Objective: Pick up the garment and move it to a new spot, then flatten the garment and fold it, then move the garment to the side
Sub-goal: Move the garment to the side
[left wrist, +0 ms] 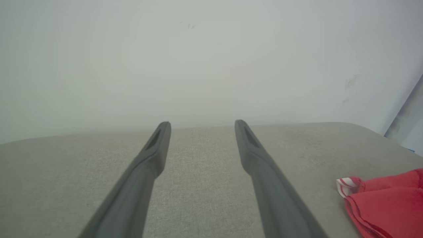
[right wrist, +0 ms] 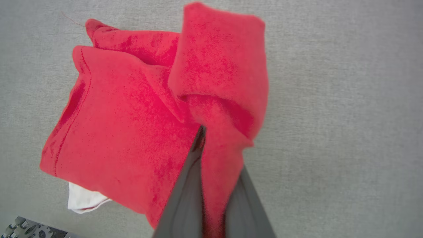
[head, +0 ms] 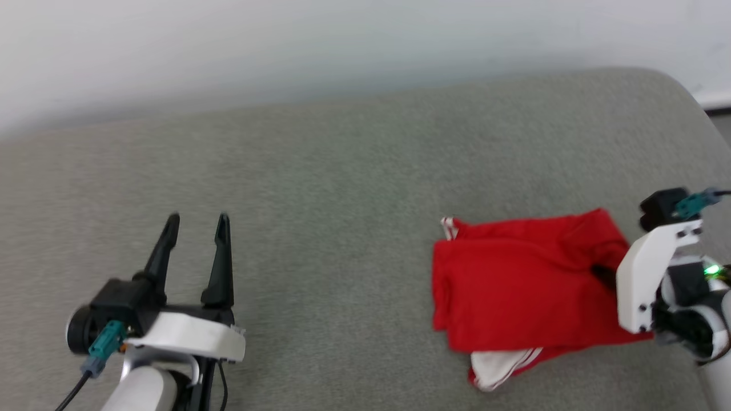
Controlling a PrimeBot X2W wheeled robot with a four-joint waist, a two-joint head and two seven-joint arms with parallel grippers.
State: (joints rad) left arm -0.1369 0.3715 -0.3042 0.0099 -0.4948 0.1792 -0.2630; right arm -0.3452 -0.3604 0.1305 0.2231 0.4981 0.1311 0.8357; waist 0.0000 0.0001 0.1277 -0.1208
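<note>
The bright red soft jersey shirt (head: pixel 514 279) lies folded into a rough square on a grey upholstered surface (head: pixel 320 171), at the right of the head view, just below mid-height. A white sleeve panel with red stripes (head: pixel 499 365) sticks out from under its lower edge, and a bit of red-white striped trim (head: pixel 449 227) shows at its upper left corner. In the right wrist view the shirt (right wrist: pixel 132 125) covers the centre and left of the frame, with one fold of red cloth raised toward the top centre.

The right gripper (head: pixel 605 275) is at the shirt's right edge. Seen from its own wrist (right wrist: pixel 218 148), its jaws are clenched on a strip of the red cloth, which runs down between the two dark fingers.

The left gripper (head: pixel 197 222) is at the lower left of the head view, well apart from the shirt. Its jaws are released and spread wide, with nothing between them. In the left wrist view (left wrist: pixel 202 125) the fingers reach out over bare grey fabric toward a pale wall (left wrist: pixel 198 49), and the shirt (left wrist: pixel 386 205) is in the lower right corner.
</note>
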